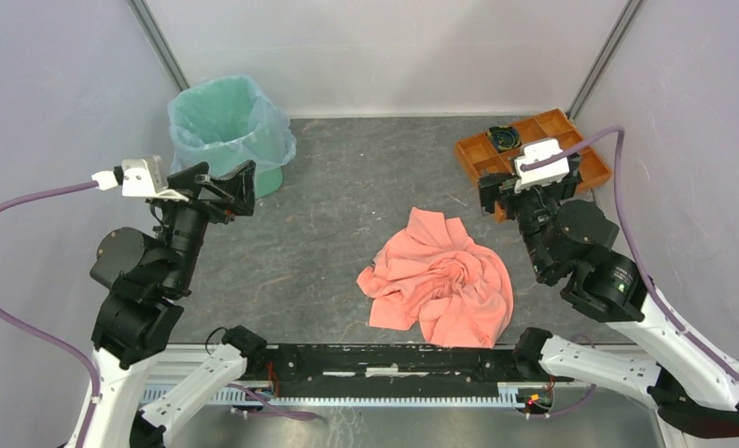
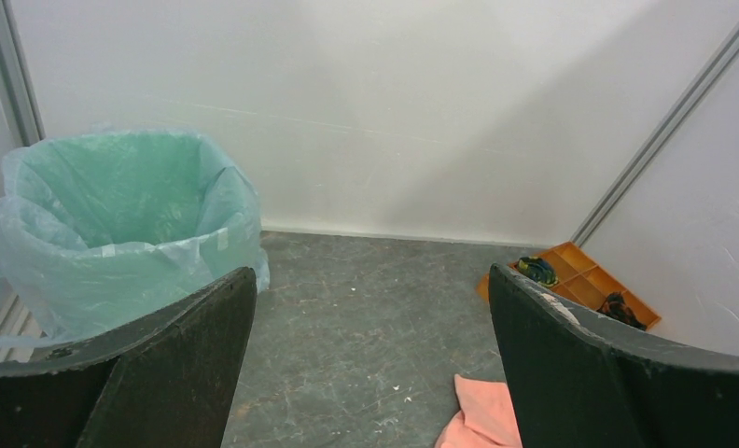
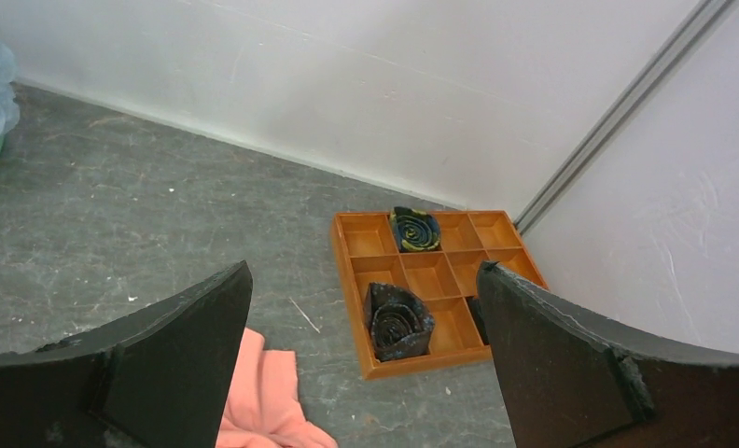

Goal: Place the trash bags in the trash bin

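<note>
The mint-green trash bin (image 1: pixel 271 179) stands at the back left. The pale translucent trash bag (image 1: pixel 226 121) lines it, its top folded over the rim and hanging down the sides. In the left wrist view the bag (image 2: pixel 114 243) is at the left, just beyond my left finger. My left gripper (image 1: pixel 224 180) is open and empty, in front of the bin, apart from it; its jaws (image 2: pixel 370 275) stand wide. My right gripper (image 1: pixel 534 191) is open and empty near the orange tray; its jaws (image 3: pixel 365 268) hold nothing.
A salmon-pink cloth (image 1: pixel 440 280) lies crumpled in the middle of the grey table, also seen in the left wrist view (image 2: pixel 482 411) and right wrist view (image 3: pixel 263 383). An orange compartment tray (image 1: pixel 478 154) with rolled dark ties (image 3: pixel 398 322) sits at the back right. White walls surround the table.
</note>
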Robot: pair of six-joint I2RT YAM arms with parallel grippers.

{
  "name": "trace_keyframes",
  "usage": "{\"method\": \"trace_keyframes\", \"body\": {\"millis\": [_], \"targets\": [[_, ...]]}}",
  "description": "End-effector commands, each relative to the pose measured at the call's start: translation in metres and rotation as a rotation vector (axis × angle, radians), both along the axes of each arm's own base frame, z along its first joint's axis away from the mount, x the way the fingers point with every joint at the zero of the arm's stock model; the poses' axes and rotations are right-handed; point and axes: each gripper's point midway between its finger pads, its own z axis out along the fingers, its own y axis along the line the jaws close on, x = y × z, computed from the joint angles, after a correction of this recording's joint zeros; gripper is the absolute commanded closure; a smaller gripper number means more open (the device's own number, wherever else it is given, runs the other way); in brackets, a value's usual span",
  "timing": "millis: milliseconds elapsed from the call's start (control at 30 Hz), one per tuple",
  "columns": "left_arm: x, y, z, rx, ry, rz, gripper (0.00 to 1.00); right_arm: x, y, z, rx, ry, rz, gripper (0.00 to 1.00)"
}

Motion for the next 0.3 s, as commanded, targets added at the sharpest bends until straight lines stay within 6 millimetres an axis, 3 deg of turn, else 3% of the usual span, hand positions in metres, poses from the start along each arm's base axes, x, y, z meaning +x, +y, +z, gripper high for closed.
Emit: {"method": "trace_keyframes", "body": {"millis": [0, 267], "targets": [[-0.0044, 0.0089, 0.0123, 0.039, -0.049, 0.032, 0.0, -0.0059, -0.0201, 0.0175, 0.08, -0.039, -0.068, 0.02], [-0.0005, 0.0051, 0.0045, 0.047, -0.029, 0.023, 0.0, -0.0108, -0.0192, 0.0162, 0.133, -0.073, -0.025, 0.02]]}}
